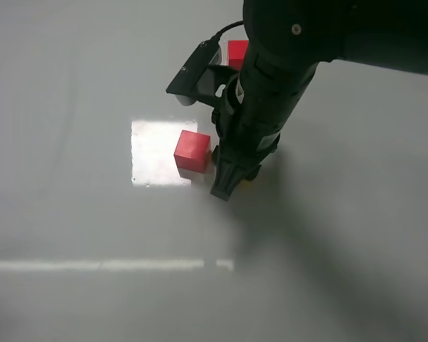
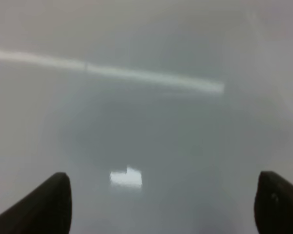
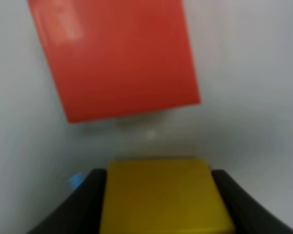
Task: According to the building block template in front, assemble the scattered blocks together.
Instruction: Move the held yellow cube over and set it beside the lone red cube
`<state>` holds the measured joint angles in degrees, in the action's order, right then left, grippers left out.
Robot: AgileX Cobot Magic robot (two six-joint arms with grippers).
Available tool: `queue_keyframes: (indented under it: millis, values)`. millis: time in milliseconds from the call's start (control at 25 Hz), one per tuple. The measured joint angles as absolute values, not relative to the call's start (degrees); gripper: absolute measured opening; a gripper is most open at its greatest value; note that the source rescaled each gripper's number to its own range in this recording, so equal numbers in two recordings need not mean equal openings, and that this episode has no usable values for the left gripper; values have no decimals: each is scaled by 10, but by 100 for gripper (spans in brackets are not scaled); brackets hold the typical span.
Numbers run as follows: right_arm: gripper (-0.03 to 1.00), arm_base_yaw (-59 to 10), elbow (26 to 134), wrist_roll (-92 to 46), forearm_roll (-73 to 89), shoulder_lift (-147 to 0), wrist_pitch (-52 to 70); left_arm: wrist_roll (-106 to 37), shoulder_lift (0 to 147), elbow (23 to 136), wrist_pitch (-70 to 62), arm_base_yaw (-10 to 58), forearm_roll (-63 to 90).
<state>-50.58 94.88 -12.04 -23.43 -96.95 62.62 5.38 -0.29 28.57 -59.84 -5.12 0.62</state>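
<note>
Red block point(image 3: 117, 58) lay just ahead of our right gripper point(image 3: 158, 207), slightly skewed and clear of the yellow block point(image 3: 158, 187) we held clamped in it.

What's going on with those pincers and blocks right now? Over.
Right pincer shut on yellow block. Left pincer open, empty. Red block close by, skewed, not touching. Nothing between them.

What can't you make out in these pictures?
Exterior high view: the right arm hides most of the template; only a red part shows.
Same view: the right gripper covers nearly all of the yellow cube.
Right wrist view: the red cube is blurred and cut off by the edge.
Left wrist view: blurred; only fingertips of the left gripper show, no blocks.
</note>
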Motion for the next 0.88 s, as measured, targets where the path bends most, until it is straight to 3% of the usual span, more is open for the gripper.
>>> queue_keyframes:
  millis: [880]
  values:
    - [0, -522, 979, -116, -279, -1004, 615, 54, -3, 286, -598, -51, 6]
